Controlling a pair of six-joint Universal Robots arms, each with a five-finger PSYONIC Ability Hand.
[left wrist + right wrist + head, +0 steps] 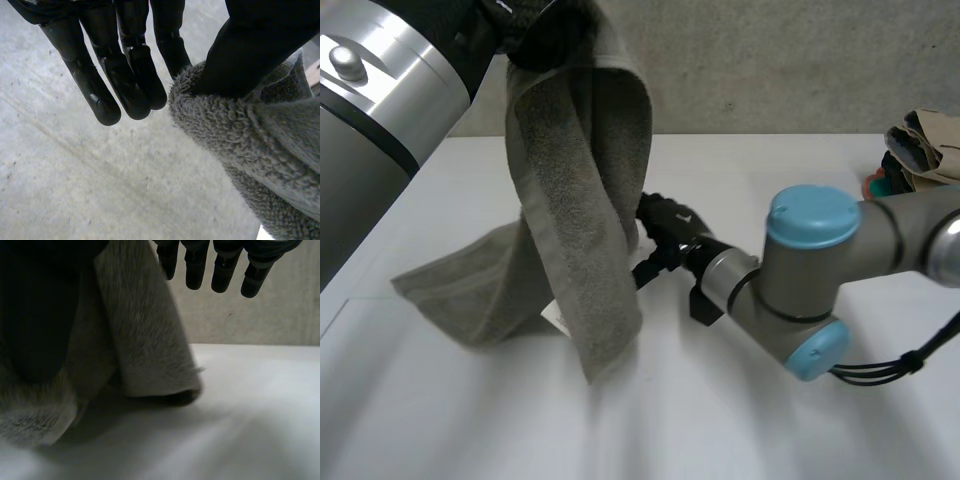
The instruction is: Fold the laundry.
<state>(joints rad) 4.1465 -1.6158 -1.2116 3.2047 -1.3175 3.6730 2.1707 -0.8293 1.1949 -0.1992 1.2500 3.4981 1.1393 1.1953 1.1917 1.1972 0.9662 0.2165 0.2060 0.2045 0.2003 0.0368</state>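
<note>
Right wrist view gives the close look: the right hand [195, 265] has straight fingers spread off its thumb, gripping nothing. A hanging fold of the towel [145, 340] sits between them, its end just above the table [260, 405]. Left wrist view has the left hand [125, 75] higher up, thumb pinching the towel's top against the nearest finger, the other fingers straight. Head view adds a clothes pile [925, 150] at the far right.
</note>
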